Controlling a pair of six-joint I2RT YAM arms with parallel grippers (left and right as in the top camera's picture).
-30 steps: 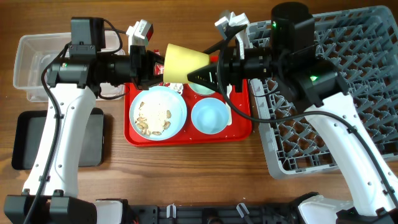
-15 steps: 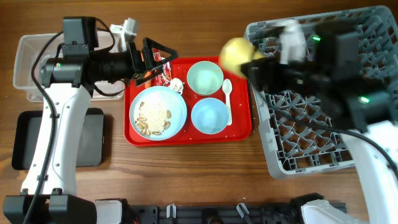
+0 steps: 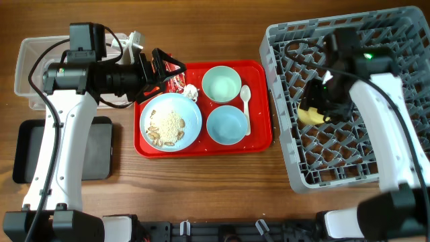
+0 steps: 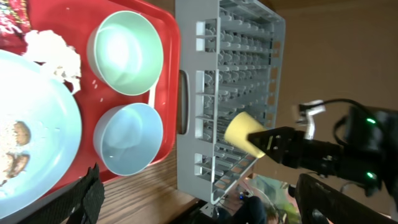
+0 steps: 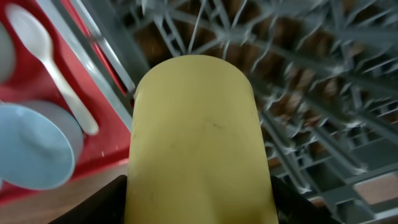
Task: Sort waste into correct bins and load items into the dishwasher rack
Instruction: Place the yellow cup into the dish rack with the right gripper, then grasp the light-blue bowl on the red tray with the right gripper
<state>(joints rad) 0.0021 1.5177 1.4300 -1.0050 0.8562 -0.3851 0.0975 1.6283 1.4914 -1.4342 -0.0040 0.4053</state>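
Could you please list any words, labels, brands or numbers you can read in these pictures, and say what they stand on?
No text can be read for certain.
On the red snack wrapper: some white print, too small and blurred to read.
On the yellow cup and the rack: no print visible.

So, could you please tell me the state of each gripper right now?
Left gripper: open, empty.
Right gripper: shut on the yellow cup.
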